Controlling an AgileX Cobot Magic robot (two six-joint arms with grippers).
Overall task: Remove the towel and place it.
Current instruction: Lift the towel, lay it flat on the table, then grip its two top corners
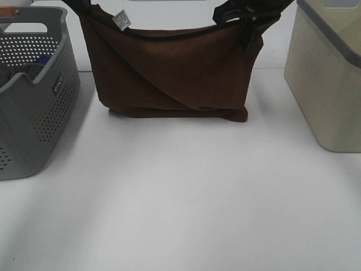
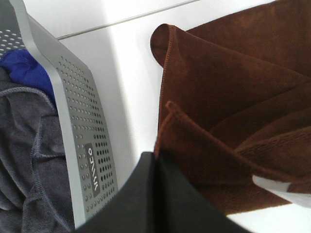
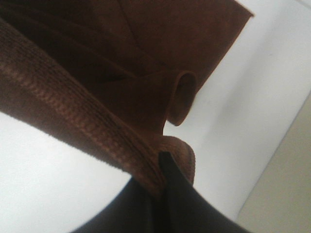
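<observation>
Left tool (image 2: pixel 154 159) and right tool (image 3: pixel 162 167) both present smooth matte black bodies, broad at the base, tapering to narrow tips, with a straight central seam.

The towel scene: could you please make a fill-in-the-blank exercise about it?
The towel is dark ___. Of the left gripper and right gripper, its white tag is nearer the ___ one. The towel's lower edge rests on the ___. The perforated basket is ___.
Missing: brown; left; table; grey.
</observation>
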